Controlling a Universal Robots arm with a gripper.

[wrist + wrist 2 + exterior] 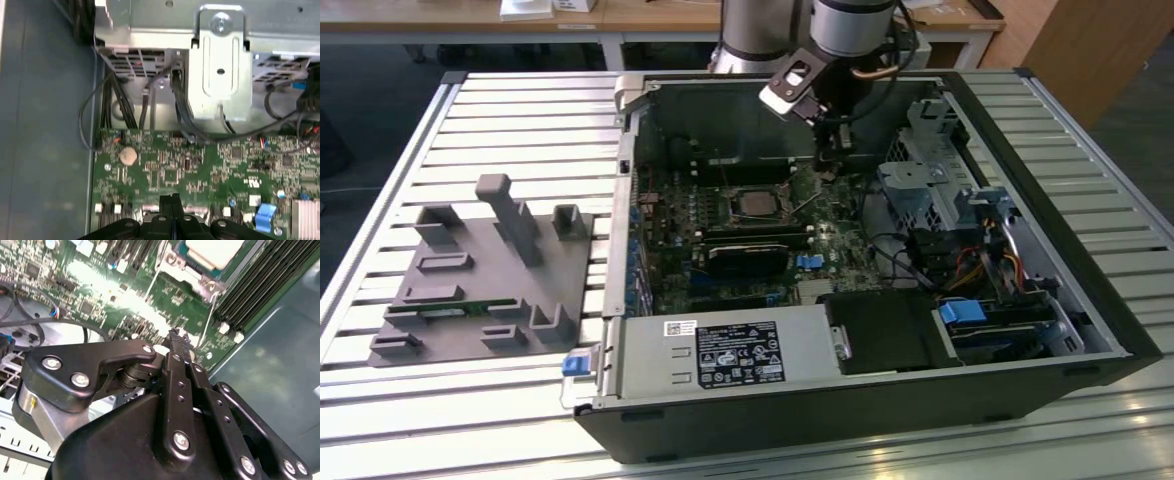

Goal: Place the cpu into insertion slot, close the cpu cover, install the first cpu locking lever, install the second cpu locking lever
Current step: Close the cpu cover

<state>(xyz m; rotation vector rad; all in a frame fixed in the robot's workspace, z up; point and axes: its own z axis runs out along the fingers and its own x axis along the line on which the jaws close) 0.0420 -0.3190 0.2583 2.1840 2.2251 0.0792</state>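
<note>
Cpu [754, 203] lies flat, its square top silver-grey.

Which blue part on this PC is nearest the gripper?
The small blue connector on the motherboard. The blue drive-bay tab and the blue latch at the corner of the case sit farther from the gripper.

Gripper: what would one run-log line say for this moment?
gripper shut | low over motherboard beside cpu | cpu seated, cpu cover down
</note>
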